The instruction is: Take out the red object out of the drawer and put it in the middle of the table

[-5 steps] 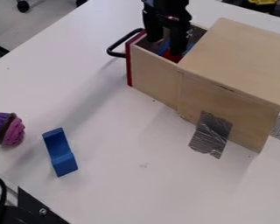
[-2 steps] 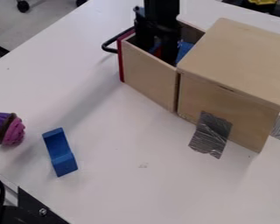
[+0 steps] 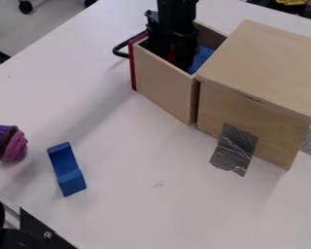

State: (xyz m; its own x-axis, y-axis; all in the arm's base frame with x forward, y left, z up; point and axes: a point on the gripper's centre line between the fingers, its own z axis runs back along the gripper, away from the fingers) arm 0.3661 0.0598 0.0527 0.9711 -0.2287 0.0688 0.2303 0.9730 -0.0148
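Deeper in the open pale wooden drawer with a dark red front than in the first frame, the black two-finger end effector has come down in the camera view, and the drawer has slid a little farther out of its pale wooden cabinet, drawing its black curved handle along. The small red object is inside the drawer, right at the end effector's lower end and partly hidden by it; whether it is gripped or merely lies alongside, I cannot tell. As for progress, the drawer is open and the end effector is at its target, so the reaching part looks about done; left over are a sure grip, the lift clear of the walls, the carry and the setting down in the middle of the white desk. Counting up: one red object; one blue item in the drawer, just right of the end effector; one blue notched block on the desk, well below and left of the end effector; one purple-and-pink toy cupcake, farther left again; one drawer, one cabinet, one handle; and two pieces of grey tape, both below and right of the end effector.
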